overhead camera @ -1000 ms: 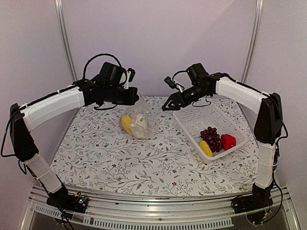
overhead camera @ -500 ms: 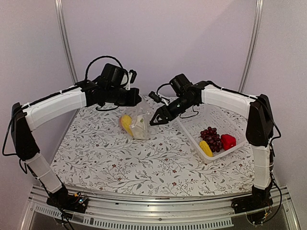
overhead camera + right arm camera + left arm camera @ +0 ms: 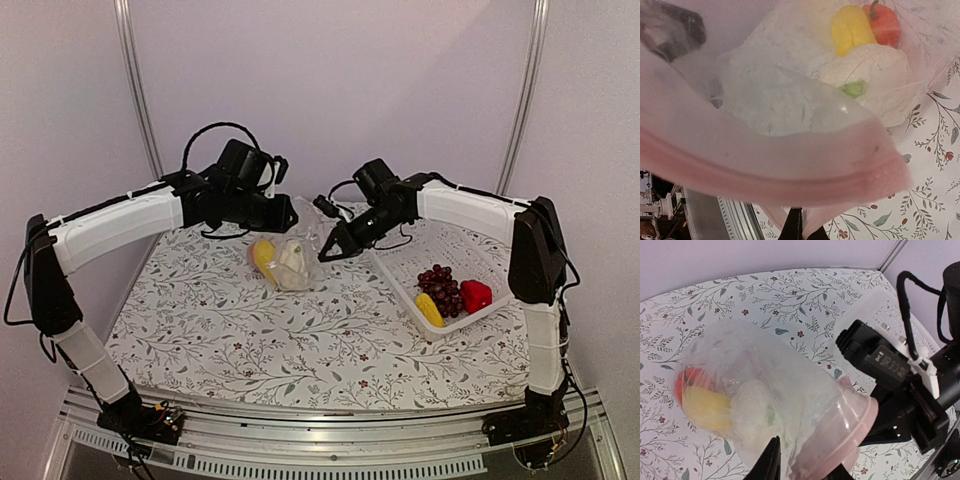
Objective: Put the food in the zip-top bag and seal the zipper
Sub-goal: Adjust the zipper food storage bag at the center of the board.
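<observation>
The clear crinkly zip-top bag point(image 3: 292, 265) has the left tool point(image 3: 288, 212) at 12 o'clock, grip unclear, and the right tool point(image 3: 324, 256) at 3 o'clock, closed on its pinkish mouth strip point(image 3: 790, 172).

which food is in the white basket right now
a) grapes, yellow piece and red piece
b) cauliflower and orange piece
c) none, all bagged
a: the top view shows grapes, a yellow piece and the red piece in the white basket, while the cauliflower sits inside the clear bag.
</observation>
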`<act>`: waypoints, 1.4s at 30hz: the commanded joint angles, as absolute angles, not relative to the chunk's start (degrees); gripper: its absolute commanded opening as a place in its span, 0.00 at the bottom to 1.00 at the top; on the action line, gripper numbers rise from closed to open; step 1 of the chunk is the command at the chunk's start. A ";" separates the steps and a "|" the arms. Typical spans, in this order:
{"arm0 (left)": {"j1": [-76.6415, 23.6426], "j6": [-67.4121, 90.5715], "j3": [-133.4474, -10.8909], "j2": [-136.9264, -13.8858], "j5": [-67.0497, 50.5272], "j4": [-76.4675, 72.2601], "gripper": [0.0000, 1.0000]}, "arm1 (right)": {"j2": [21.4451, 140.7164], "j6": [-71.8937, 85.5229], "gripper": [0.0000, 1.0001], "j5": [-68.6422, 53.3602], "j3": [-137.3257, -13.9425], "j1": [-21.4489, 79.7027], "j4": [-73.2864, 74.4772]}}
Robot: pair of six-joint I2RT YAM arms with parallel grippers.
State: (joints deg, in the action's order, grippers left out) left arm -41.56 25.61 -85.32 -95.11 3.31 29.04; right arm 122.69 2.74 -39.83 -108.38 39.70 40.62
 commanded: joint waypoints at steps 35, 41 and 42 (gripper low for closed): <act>-51.14 20.86 -111.78 -106.74 24.59 51.67 0.20 | 110.27 13.24 0.00 -40.45 -107.73 31.95 39.56; -51.07 20.05 -108.84 -104.32 25.40 47.35 0.12 | 109.95 12.36 0.00 -40.83 -107.64 31.90 39.38; -51.03 19.69 -108.86 -104.32 25.32 46.83 0.10 | 109.91 12.28 0.01 -40.93 -107.66 31.90 39.40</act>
State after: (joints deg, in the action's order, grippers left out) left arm -50.54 20.75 -110.17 -106.45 24.49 50.22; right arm 110.02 12.99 -39.62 -108.18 31.77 39.83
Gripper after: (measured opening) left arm 0.135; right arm 0.006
